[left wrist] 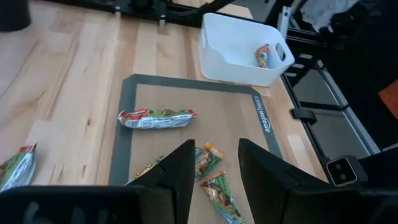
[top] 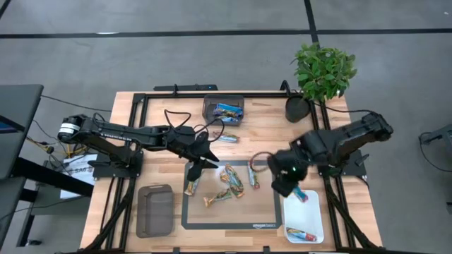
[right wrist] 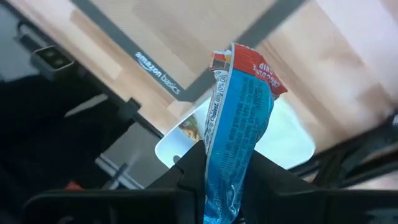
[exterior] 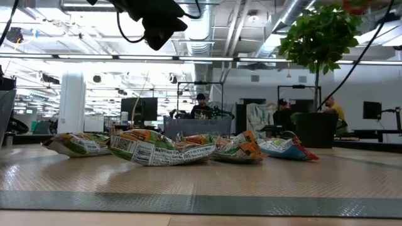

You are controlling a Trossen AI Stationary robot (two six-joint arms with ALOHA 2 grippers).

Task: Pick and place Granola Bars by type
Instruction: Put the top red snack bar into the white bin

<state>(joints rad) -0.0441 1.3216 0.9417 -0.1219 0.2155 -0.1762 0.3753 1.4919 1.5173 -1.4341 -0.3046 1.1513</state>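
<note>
Several wrapped granola bars lie loose on the dark-rimmed mat, and they also show in the low view. My left gripper hangs open above the mat's left part, and its fingers stand over brown-orange bars without touching them. My right gripper is shut on a blue bar with a red end, above the far end of the white tray. That tray holds another bar. Blue bars lie in the far dark grey bin. My right gripper pinches the blue bar between its two fingers, on the lower part of the wrapper. The red-ended free part sticks out past the fingertips. The bar is lifted clear, with the white tray below it.
A second dark grey bin sits on the table's near left. A potted plant and a dark pot stand at the far right. A green and white bar lies alone on the mat. People and desks show in the room behind.
</note>
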